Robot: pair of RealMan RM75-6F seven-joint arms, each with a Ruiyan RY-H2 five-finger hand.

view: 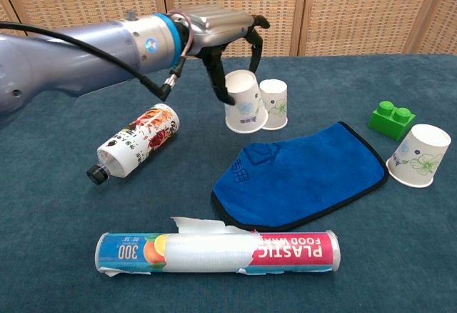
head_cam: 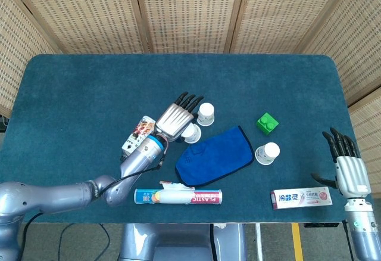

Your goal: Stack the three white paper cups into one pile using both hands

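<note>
My left hand (head_cam: 176,115) (view: 223,26) holds a white paper cup (view: 243,101) (head_cam: 191,133) upside down, lifted off the table, close beside a second upturned cup (view: 273,103) (head_cam: 206,114) that stands near the table's middle. A third upturned cup (head_cam: 267,153) (view: 419,155) stands to the right, next to the blue cloth's corner. My right hand (head_cam: 346,161) hovers open at the table's right edge, away from all cups; the chest view does not show it.
A blue cloth (head_cam: 214,156) (view: 300,176) lies in the middle. A green block (head_cam: 267,122) (view: 391,118) sits right of it. A bottle (head_cam: 138,136) (view: 135,141) lies on its side at left. A plastic wrap roll (head_cam: 178,196) (view: 216,252) and toothpaste box (head_cam: 300,197) lie along the front edge.
</note>
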